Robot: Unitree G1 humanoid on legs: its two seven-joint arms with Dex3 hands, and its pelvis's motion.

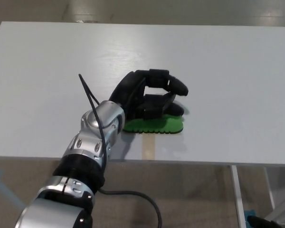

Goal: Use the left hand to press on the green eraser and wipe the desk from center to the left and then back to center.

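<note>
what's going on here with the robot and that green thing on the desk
The robot's left hand hovers above a green eraser lying near the front edge of a white desk, roughly at its middle. The fingers are curled over the eraser and cover most of its top, not yet pressing down on it. A black cable loops off the silver forearm. The right hand is not in view, and nothing else is on the desk.
</note>
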